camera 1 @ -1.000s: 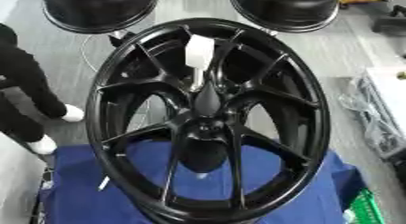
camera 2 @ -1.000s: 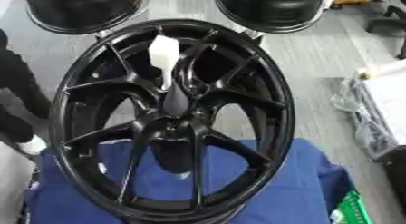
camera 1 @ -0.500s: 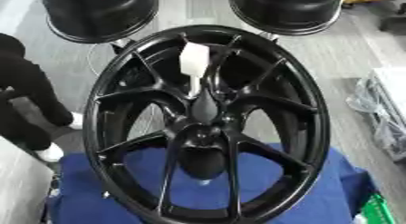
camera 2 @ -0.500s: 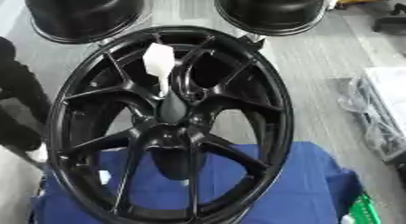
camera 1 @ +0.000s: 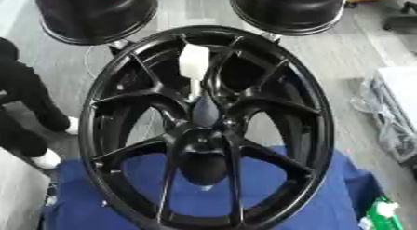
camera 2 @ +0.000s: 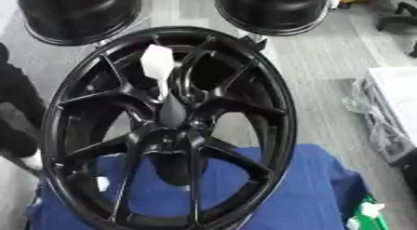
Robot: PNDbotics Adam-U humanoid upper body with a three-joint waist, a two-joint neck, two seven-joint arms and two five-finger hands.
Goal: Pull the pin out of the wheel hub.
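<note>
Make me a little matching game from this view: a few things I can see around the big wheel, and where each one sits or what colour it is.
Things:
1. wheel
2. pin
3. blue cloth
4. round black tubs

Descriptions:
A. white, sticking up from the hub
B. spread under the near side of the rim
C. black, with spokes, filling the middle of the view
D. standing on the floor at the far edge

Pairs: 1-C, 2-A, 3-B, 4-D

No robot hand shows in either view.
</note>
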